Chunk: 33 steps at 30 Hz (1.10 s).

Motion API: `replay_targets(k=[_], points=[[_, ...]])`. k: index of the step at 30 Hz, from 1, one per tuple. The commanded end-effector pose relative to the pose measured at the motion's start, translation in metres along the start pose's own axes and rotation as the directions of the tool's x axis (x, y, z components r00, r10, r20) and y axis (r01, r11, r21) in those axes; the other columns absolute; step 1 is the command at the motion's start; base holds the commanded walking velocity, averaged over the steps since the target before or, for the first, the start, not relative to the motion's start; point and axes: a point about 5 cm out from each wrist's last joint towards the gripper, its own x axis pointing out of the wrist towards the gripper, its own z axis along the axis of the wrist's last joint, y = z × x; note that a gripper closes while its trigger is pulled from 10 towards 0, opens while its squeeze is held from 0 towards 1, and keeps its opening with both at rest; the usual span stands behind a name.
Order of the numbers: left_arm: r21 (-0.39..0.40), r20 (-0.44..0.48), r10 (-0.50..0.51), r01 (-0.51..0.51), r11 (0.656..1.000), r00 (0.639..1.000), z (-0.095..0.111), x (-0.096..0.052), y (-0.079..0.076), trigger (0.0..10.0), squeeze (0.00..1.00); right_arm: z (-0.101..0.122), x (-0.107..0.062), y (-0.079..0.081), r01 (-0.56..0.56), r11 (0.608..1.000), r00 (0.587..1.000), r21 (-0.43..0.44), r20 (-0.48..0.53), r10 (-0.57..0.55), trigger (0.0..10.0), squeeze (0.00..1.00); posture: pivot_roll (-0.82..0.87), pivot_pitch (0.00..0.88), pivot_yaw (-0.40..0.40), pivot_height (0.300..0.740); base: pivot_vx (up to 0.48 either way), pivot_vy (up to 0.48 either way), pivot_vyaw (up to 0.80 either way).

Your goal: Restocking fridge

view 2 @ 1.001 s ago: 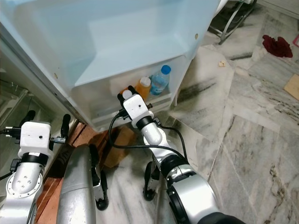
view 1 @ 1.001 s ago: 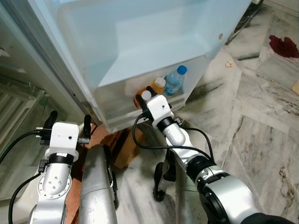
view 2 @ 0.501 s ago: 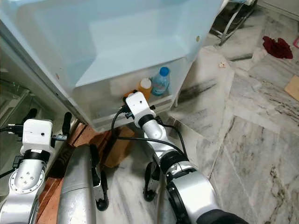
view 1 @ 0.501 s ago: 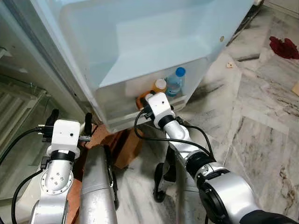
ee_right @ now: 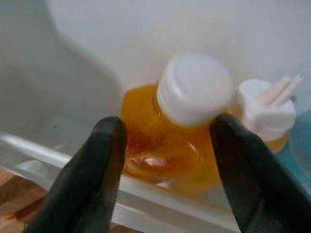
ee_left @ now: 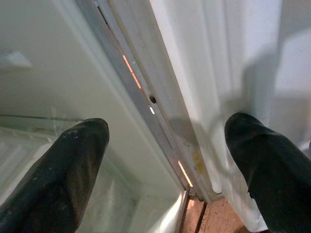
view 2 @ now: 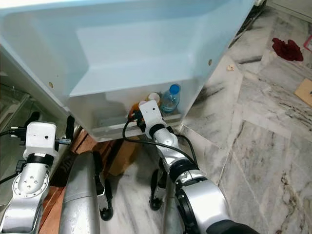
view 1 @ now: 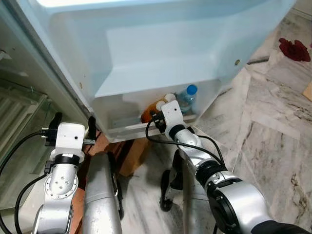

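Observation:
The open fridge door has a bottom shelf (view 1: pixel 122 130) holding drinks. My right gripper (view 1: pixel 152 113) reaches into that shelf, shut on an orange juice bottle (ee_right: pixel 165 145) with a white cap (ee_right: pixel 194 90); its black fingers (ee_right: pixel 102 160) press both sides of the body. The bottle rests behind the shelf rail (ee_right: pixel 160 206). Beside it stands a second juice bottle (view 1: pixel 168 99), then a blue-capped water bottle (view 1: pixel 186 97). My left gripper (view 1: pixel 73 122) hangs open, low at the left by the fridge's door frame (ee_left: pixel 146 97), holding nothing.
Glass shelves of the fridge interior (view 1: pixel 22 105) lie at the far left. A brown box (view 1: pixel 132 155) sits on the floor under the door. A red cloth (view 1: pixel 294 48) lies on the marble floor (view 1: pixel 273 131) at the far right.
My right gripper has carried the orange juice bottle forward and down into the door shelf, next to the other bottles. The fridge door has shifted. The left arm has stayed put.

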Motion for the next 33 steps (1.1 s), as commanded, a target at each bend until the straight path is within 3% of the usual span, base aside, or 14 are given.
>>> replay_targets(k=[1,2,6,11,19,24,25,33], points=[[0.003,-0.014,-0.01,0.01,1.0,1.0,-0.004,0.0,-0.003,10.0,0.0,-0.004,-0.004,-0.001,-0.024,1.0,1.0,-0.012,0.007,0.024,10.0,1.0,0.16,0.275,-0.068,0.546,0.0,0.0,0.0],[0.002,-0.014,-0.007,0.007,1.0,1.0,-0.004,0.001,-0.003,10.0,0.0,0.004,-0.002,0.001,-0.053,0.998,0.996,0.021,0.069,0.052,10.0,1.0,0.16,0.274,-0.069,0.546,0.0,0.0,0.0],[0.001,-0.015,-0.003,0.003,1.0,1.0,-0.005,0.002,-0.003,10.0,0.0,0.012,-0.002,0.006,-0.104,0.994,0.987,0.024,0.13,0.1,10.0,1.0,0.15,0.27,-0.068,0.546,0.0,0.0,0.0],[0.0,-0.015,0.0,0.0,1.0,1.0,-0.005,0.003,-0.003,10.0,0.0,0.014,-0.002,0.007,-0.126,0.992,0.982,-0.03,0.141,0.129,10.0,1.0,0.15,0.263,-0.068,0.546,0.0,0.0,0.0],[0.0,-0.007,0.008,-0.008,1.0,1.0,-0.005,0.006,-0.001,10.0,0.0,0.019,-0.007,0.0,-0.155,0.987,0.968,-0.045,0.193,0.16,10.0,1.0,0.15,0.241,-0.064,0.546,0.0,0.0,0.0],[-0.002,-0.012,0.031,-0.031,1.0,0.999,-0.006,0.008,0.0,10.0,0.0,0.02,-0.02,-0.006,-0.177,0.984,0.946,-0.027,0.273,0.177,10.0,1.0,0.14,0.206,-0.072,0.546,0.0,0.0,0.0],[-0.002,-0.024,0.04,-0.04,0.999,0.999,-0.008,0.009,-0.001,10.0,0.0,0.017,-0.031,-0.011,-0.156,0.988,0.944,0.009,0.296,0.146,10.0,1.0,0.14,0.187,-0.078,0.546,0.0,0.0,0.0],[-0.01,-0.05,0.085,-0.086,0.996,0.995,-0.016,0.0,0.001,10.0,0.0,0.006,-0.07,-0.021,-0.025,0.993,0.948,0.114,0.319,-0.013,10.0,1.0,0.13,0.115,-0.087,0.546,0.0,0.0,0.0]])
